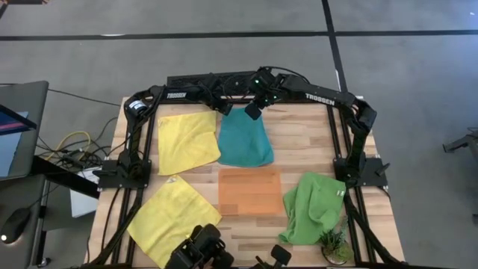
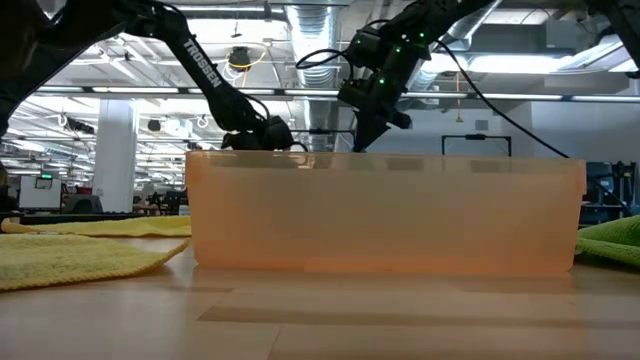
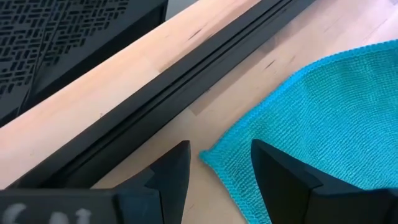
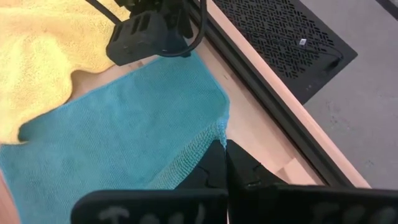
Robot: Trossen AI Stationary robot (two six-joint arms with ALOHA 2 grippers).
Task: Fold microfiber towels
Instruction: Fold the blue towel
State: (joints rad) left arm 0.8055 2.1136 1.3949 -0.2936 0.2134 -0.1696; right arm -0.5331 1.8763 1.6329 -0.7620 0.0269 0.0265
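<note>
**A:** High view first: teal towel (image 1: 245,139) lies flat at the far middle of the table (image 1: 299,131), its left edge touching a yellow towel (image 1: 187,141). Second yellow towel (image 1: 169,218) near-left, lime green towel (image 1: 314,207) bunched up near-right, orange tray (image 1: 250,191) in the middle. Both hands are up at the teal one's far edge: left hand (image 1: 222,107) at its far-left corner, right hand (image 1: 254,112) on the far edge.

**B:** Low view helps?

**A:** Barely, the tray fills it (both arms just hang behind).

**B:** Wrists?

**A:** Left wrist view: left hand (image 3: 219,171) is released, fingers spread either side of the teal corner (image 3: 211,155), not pinching yet. Right wrist view: right hand (image 4: 225,163) is clenched tight, and a bit of teal edge looks pinched and lifted at its tips.

**B:** Handling?

**A:** Light, floppy, grippy fuzz; I'd say take corners, since it'll drape. The yellow neighbour and the frame rail (image 3: 180,87) just beyond the corner crowd things.
</note>
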